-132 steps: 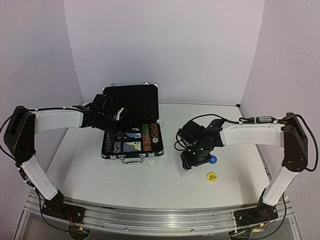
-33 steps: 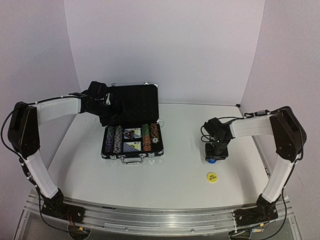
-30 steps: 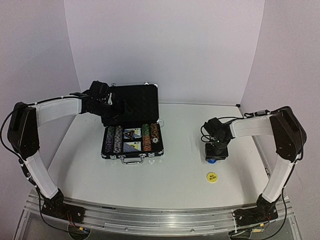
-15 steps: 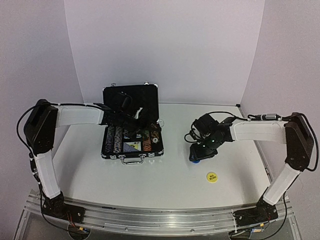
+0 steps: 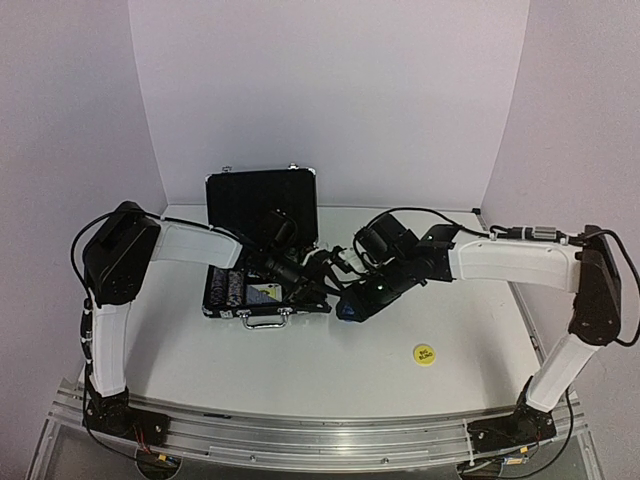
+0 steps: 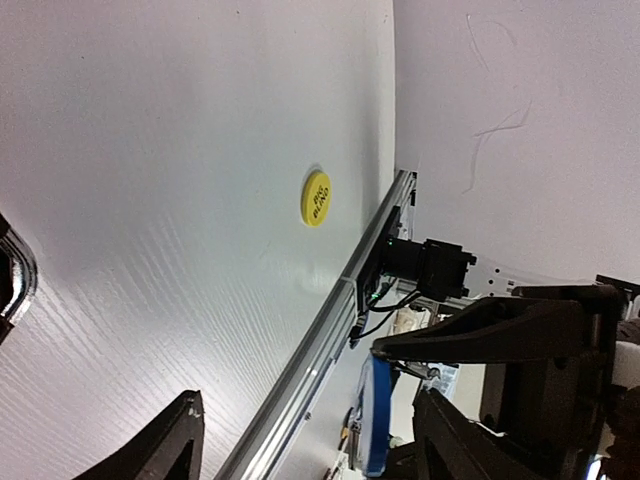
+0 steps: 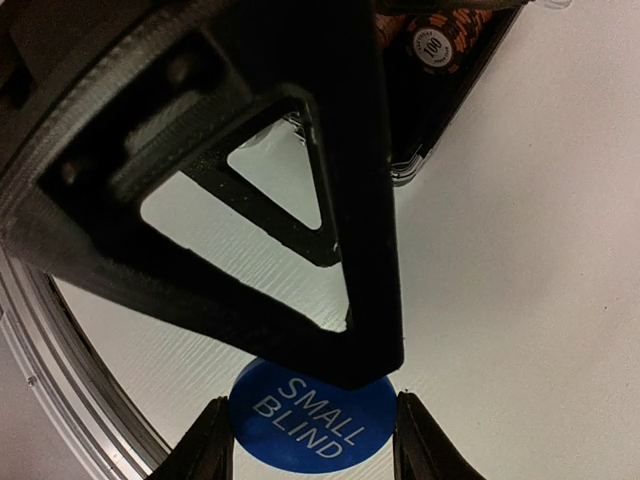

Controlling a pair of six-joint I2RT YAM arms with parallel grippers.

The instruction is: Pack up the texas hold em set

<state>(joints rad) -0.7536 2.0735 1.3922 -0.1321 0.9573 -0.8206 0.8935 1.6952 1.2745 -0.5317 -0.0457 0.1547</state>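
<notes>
The texas hold em set's black case (image 5: 262,313) lies open at centre left with its lid (image 5: 262,195) upright. Rows of striped chips (image 5: 232,290) and a card deck (image 5: 262,293) sit inside. My right gripper (image 5: 350,307) hovers just right of the case's front corner, shut on the blue "SMALL BLIND" button (image 7: 312,422). My left gripper (image 5: 325,268) reaches across the case to meet it. Its jaws stand open around the blue button (image 6: 378,415), seen edge-on, without touching it. One left finger (image 7: 330,250) crosses the right wrist view. The yellow "BIG BLIND" button (image 5: 425,353) lies flat on the table.
A "100" chip (image 7: 437,45) shows at the case's near corner. The aluminium rail (image 5: 320,435) runs along the table's front edge, and white walls close in the back and sides. The two arms are crowded together right of the case.
The left arm swung from the lid across the case to the right gripper, and its jaws narrowed. The right arm carried the blue button leftward to the case.
</notes>
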